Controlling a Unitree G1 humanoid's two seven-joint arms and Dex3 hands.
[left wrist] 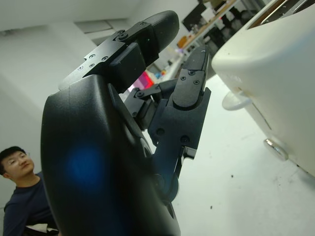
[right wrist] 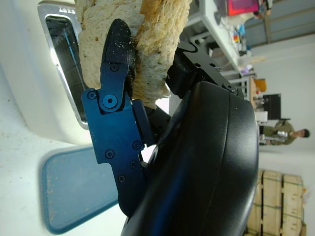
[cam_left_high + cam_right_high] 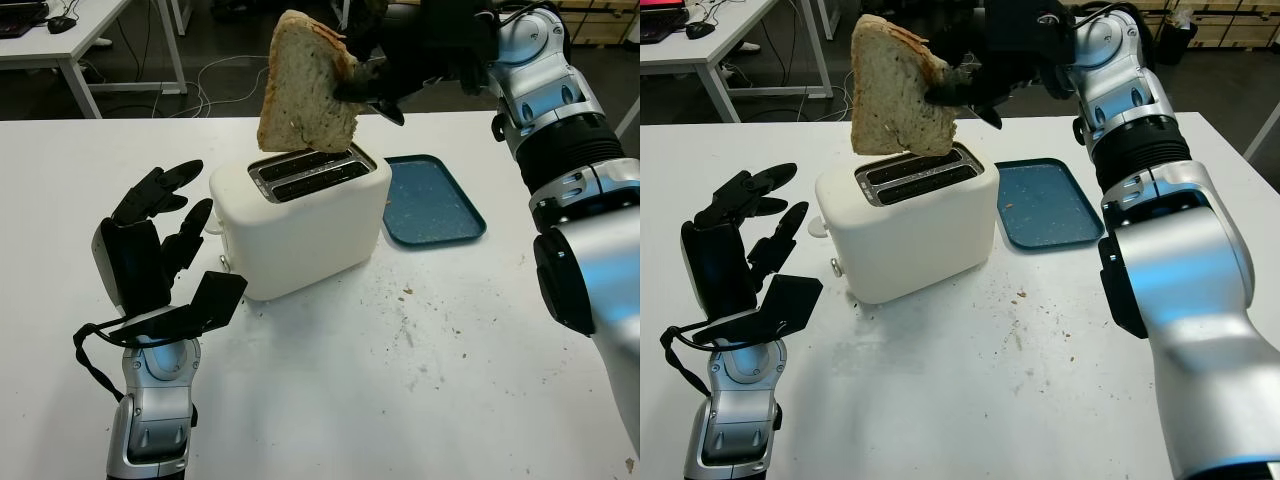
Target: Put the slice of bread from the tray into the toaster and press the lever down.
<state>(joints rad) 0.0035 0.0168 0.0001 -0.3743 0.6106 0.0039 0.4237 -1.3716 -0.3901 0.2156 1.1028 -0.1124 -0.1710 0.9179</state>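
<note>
As the bread (image 3: 305, 90) hung upright just above the toaster (image 3: 300, 215), its lower edge at the rear slot, the right hand (image 3: 370, 80) pinched the slice's right side between curled fingers (image 2: 115, 59). The slice stood left of that hand, clear of the slots. The white toaster sat mid-table (image 3: 400, 380), with the blue tray (image 3: 432, 200) just beside it on the right, holding only crumbs. The left hand (image 3: 150, 240), open and holding nothing, was raised just left of the toaster, near its lever (image 3: 818, 226). A person (image 1: 22, 196) was seated in the background.
</note>
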